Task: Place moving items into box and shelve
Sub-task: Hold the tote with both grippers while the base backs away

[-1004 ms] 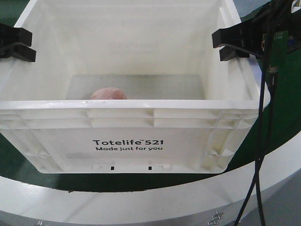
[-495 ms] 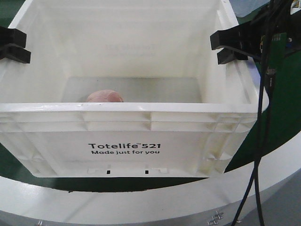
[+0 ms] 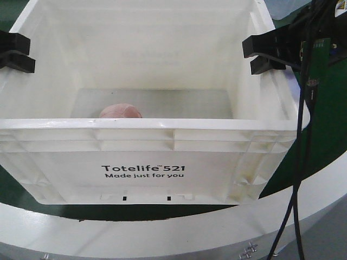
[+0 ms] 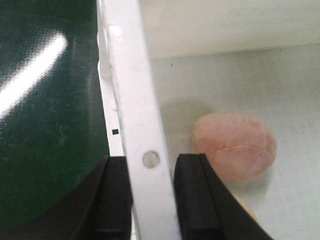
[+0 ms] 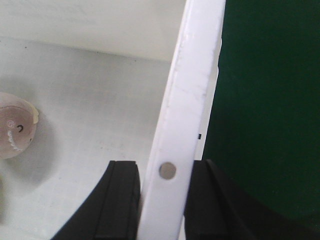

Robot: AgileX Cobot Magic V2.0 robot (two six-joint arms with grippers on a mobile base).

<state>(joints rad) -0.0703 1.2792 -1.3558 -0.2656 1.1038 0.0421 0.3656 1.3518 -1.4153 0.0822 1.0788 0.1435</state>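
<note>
Box point(image 3: 227, 157) open above (one lump point(image 3: 120, 111) on floor); left pincer point(image 4: 152, 197), right pincer point(image 5: 162, 200) grip side rims.

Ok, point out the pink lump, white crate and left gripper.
pink lump point(image 4: 234, 146): left wrist view, its stitched middle.
white crate point(image 3: 222, 170): front view, printed front wall.
left gripper point(image 4: 152, 161): left wrist view, between the jaws.

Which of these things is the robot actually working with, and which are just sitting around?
Part of the job: white crate, gripped at its side rims by the left hand and right hand; pinkish lump lying on the crate's floor.

Just there: black cables hanging at the right; green mat and white table edge below the crate.
</note>
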